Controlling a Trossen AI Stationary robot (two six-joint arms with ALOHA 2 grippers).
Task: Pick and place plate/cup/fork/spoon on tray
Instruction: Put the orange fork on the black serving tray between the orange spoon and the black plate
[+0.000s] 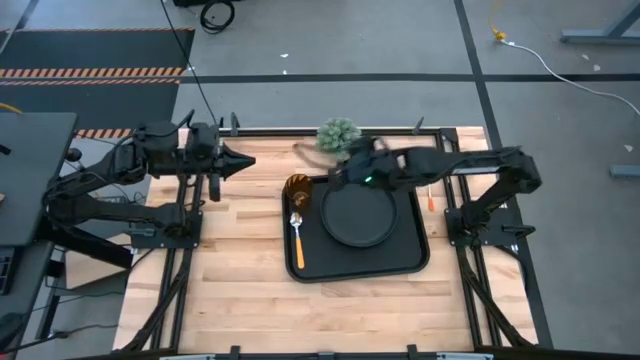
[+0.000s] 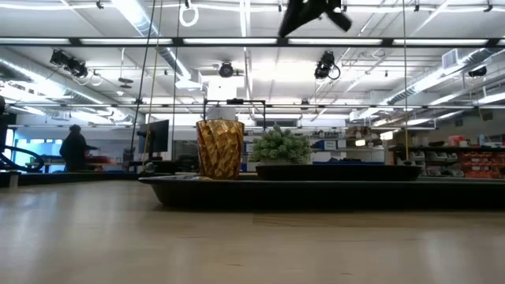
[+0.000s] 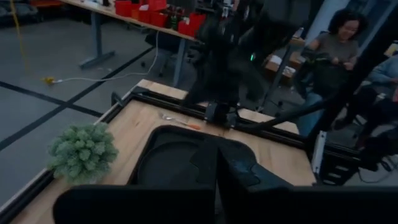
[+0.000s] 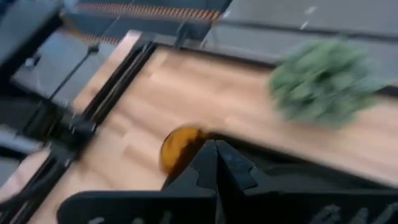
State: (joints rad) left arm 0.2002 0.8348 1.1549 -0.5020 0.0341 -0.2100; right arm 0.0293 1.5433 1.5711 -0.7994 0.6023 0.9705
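The black tray (image 1: pixel 410 262) lies mid-table. On it rest the round black plate (image 1: pixel 356 215), the amber cup (image 1: pixel 298 187) upright in its far left corner, and the spoon (image 1: pixel 297 240) flat along its left side. The orange-handled fork (image 1: pixel 431 199) lies on the wood just right of the tray. My right gripper (image 1: pixel 338 174) hovers shut above the tray's far edge, between cup and plate, and holds nothing; its wrist view shows the cup (image 4: pixel 179 148) just beyond its fingertips. My left gripper (image 1: pixel 247 162) is shut and raised left of the tray, pointing toward it.
A small green plant (image 1: pixel 338 134) stands at the table's far edge just behind the tray, close to my right gripper. Black frame rails border the table. Bare wood lies in front of the tray. People sit beyond the table's right side (image 3: pixel 339 37).
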